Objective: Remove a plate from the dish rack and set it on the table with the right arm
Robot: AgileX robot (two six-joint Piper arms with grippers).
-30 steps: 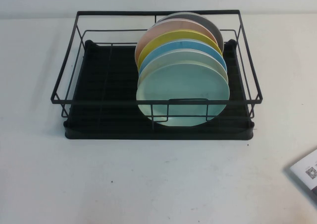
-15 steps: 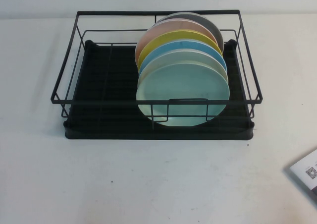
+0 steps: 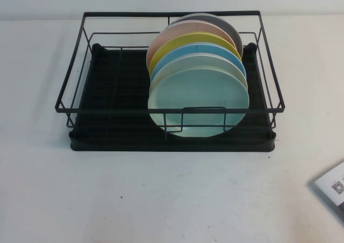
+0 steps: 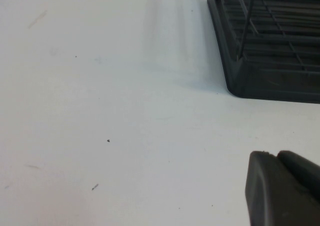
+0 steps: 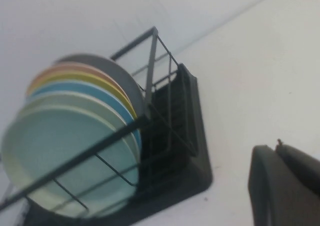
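— Where's the plate [image 3: 198, 100]?
— Upright, frontmost in the dish rack [image 3: 80, 71], beyond the right gripper [image 5: 285, 188] (fingers: cannot tell).
— And the left gripper [image 4: 282, 188]?
— Above bare table [image 4: 110, 86], near the rack's corner; cannot tell either.

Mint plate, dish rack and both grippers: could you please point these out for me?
Mint plate [image 3: 199, 100]: high view, front face.
Dish rack [image 3: 172, 110]: high view, front top rail.
Left gripper [image 4: 282, 188]: left wrist view, finger body.
Right gripper [image 5: 285, 186]: right wrist view, finger body.
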